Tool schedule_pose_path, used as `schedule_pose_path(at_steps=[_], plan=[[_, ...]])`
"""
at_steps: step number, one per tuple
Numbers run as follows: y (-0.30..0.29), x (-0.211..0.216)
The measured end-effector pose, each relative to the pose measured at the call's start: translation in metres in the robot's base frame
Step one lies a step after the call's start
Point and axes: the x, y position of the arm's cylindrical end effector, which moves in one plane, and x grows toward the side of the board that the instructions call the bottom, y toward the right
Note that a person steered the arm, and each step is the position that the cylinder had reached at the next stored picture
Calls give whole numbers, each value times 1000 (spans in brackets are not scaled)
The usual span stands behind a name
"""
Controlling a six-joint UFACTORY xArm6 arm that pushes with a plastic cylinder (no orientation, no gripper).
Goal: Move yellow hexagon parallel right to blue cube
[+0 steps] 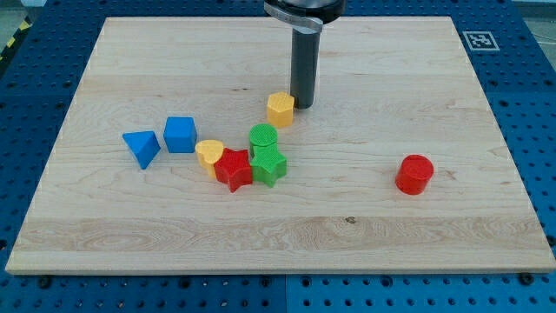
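My tip (303,105), a plain rod with no fingers, touches the yellow hexagon (280,109) toward the table's far edge; push gently nearward, level with the blue cube (180,134)

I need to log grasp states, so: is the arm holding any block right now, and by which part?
Nothing is held. My tip is a bare rod that only pushes; it stands just to the view's right of the yellow hexagon, at its upper right side, close to or touching it.

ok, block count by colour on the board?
Blue: 2, blue cube and blue triangle
Yellow: 2, yellow hexagon and yellow heart
Green: 2, green cylinder and green star
Red: 2, red star and red cylinder
Total: 8
My tip sits just right of the yellow hexagon.
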Motion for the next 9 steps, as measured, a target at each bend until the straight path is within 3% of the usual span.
schedule_pose_path(at_steps=[4, 7, 9], plan=[[-79, -9], [-6, -48], [-30, -30]])
